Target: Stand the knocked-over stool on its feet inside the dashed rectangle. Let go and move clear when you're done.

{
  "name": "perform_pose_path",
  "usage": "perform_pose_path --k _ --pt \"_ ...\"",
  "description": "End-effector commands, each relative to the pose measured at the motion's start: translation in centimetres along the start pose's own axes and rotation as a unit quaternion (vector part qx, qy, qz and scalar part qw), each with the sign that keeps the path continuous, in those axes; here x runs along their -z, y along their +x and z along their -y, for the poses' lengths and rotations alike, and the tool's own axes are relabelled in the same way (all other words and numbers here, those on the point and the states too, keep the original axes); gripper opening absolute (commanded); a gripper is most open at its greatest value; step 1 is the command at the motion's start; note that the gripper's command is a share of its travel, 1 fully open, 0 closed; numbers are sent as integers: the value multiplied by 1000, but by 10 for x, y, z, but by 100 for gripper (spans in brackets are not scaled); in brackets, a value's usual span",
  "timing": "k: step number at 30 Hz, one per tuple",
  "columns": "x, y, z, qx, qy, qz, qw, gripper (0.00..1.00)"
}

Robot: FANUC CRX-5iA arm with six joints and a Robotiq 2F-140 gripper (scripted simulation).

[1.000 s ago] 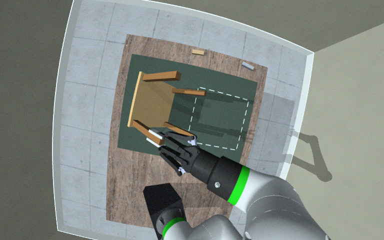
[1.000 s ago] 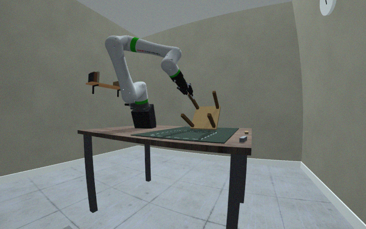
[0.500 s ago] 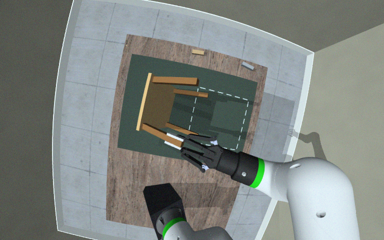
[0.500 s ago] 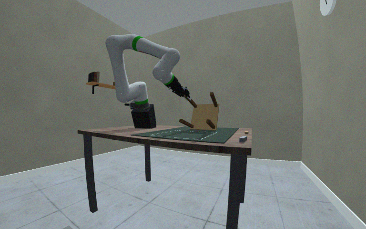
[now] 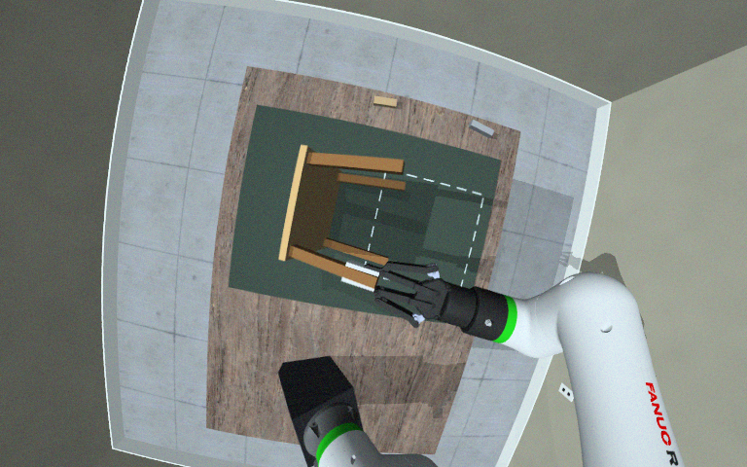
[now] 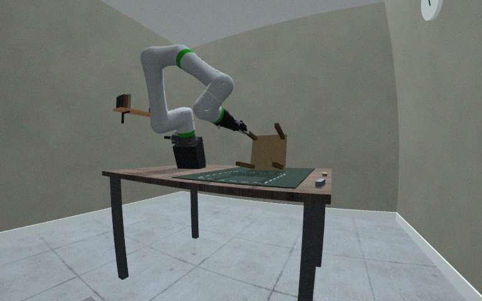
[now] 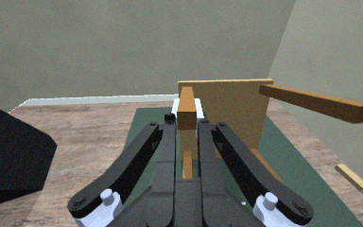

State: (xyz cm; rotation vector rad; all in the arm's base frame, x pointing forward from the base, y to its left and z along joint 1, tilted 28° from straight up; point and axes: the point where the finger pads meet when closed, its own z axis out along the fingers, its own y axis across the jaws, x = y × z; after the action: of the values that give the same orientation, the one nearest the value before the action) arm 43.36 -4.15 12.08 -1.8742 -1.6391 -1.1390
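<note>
The wooden stool [image 5: 319,206] is on its side over the green mat [image 5: 363,209], seat upright and legs pointing toward the dashed rectangle [image 5: 426,228]. In the side view the stool [image 6: 268,150] rests on its seat edge near the mat's far end. My gripper [image 5: 360,275] is shut on the end of one upper leg [image 5: 336,267]. In the wrist view the fingers clamp that leg's end, with the seat board [image 7: 227,109] beyond it and another leg [image 7: 314,101] to the right. The leg ends reach just over the rectangle's left edge.
A small tan block [image 5: 384,101] and a small grey block [image 5: 481,127] lie on the wooden table near its far edge. The robot base [image 5: 313,385] stands at the near table edge. A wall shelf [image 6: 129,110] hangs behind the arm.
</note>
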Motion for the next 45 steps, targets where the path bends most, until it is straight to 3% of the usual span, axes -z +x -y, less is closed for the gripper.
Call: perform_pose_path --k 1,8,24,45 --pt "1 -1 0 0 1 -12 1000 10" --pt "3 -3 -1 -2 0 -44 999 10" --pt "24 -23 -2 -2 0 -44 999 10" --pt "26 -24 -2 -2 0 -44 999 10"
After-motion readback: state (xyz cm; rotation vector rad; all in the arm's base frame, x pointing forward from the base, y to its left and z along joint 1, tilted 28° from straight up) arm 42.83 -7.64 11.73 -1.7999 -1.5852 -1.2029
